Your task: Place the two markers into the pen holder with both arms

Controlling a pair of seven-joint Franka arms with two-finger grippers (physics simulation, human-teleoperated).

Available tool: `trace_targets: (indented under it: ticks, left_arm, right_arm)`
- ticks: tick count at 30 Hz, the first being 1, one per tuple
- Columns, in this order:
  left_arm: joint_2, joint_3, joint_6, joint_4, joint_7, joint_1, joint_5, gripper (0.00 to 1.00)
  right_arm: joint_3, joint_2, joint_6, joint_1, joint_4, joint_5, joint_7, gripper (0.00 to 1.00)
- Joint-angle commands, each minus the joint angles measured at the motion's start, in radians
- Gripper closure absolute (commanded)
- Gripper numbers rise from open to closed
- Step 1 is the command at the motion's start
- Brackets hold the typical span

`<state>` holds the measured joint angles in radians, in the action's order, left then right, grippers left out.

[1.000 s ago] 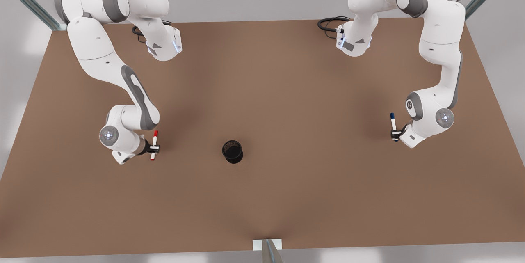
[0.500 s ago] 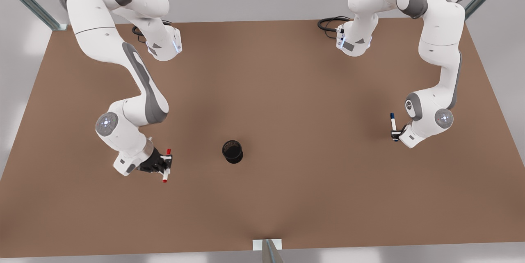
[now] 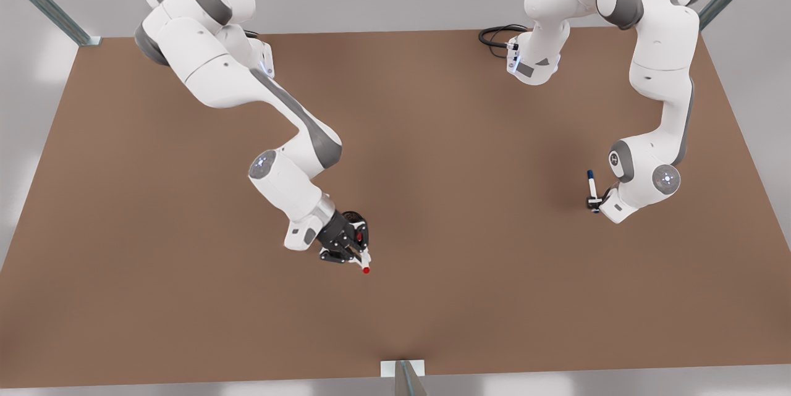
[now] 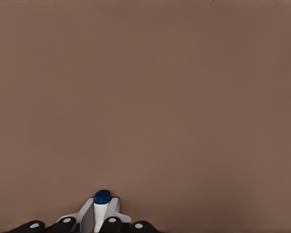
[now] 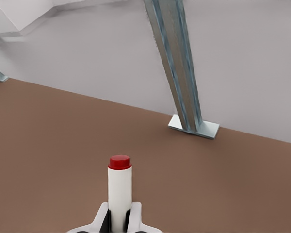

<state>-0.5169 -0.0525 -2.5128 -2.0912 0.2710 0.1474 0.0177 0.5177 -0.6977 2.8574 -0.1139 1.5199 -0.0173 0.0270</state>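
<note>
Pen holder (image 3: 353,218) just below frame center on the brown table (image 3: 432,136), half hidden by the right gripper (image 3: 360,258).

That gripper's clamped on the red marker (image 3: 365,268), hanging over the cup. At the front view's right edge, the left gripper (image 3: 594,202) pinches the blue marker (image 3: 591,183), well apart from the holder.

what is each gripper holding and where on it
Right gripper: red marker, gripped on its white barrel. Left gripper: blue marker, also by the barrel.
</note>
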Motion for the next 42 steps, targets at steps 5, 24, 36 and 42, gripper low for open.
trace_targets:
  ticks: [5, 24, 36, 42]
  left_arm:
    - [0.012, 0.000, 0.006, 0.000, -0.003, -0.002, 0.007, 0.72]
    - [0.205, 0.014, 0.184, 0.045, 0.004, -0.055, 0.005, 0.75]
    - [0.271, 0.226, 0.601, 0.284, 0.013, -0.098, 0.176, 0.77]
    - [0.213, 0.464, 0.381, 0.405, 0.215, -0.155, 0.392, 0.79]
  right_arm:
    - [0.130, 0.006, 0.362, 0.183, 0.307, 0.007, 0.114, 0.79]
    - [0.133, -0.082, 0.654, 0.217, 0.490, 0.111, 0.105, 0.28]
    - [-0.065, 0.335, -0.944, 0.112, -0.141, 0.233, -0.114, 0.00]
    - [-0.611, 0.514, -1.239, 0.002, -0.061, 0.045, 0.016, 0.00]
